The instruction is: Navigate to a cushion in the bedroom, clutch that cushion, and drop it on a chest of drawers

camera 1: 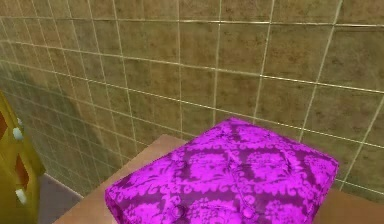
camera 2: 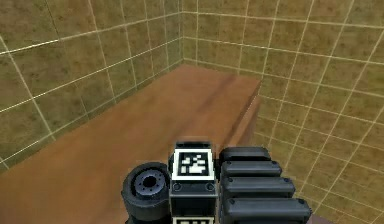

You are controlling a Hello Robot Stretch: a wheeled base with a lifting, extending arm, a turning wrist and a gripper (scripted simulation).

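Cushion, magenta with a darker pattern, lies at about 5 o'clock in the forward view on a tan top. A yellow cabinet stands at 8 o'clock, with a tiled wall behind. In the arm side view, the gripper shows as a dark body at 6 o'clock, and a brown wooden surface stretches toward 12 o'clock. I cannot tell whether it holds anything.

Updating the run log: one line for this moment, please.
cushion: magenta, on wooden top | tiled wall behind | jaws' load: cannot tell

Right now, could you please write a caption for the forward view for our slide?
Magenta patterned cushion resting on a brown wooden top beside a tan tiled wall.
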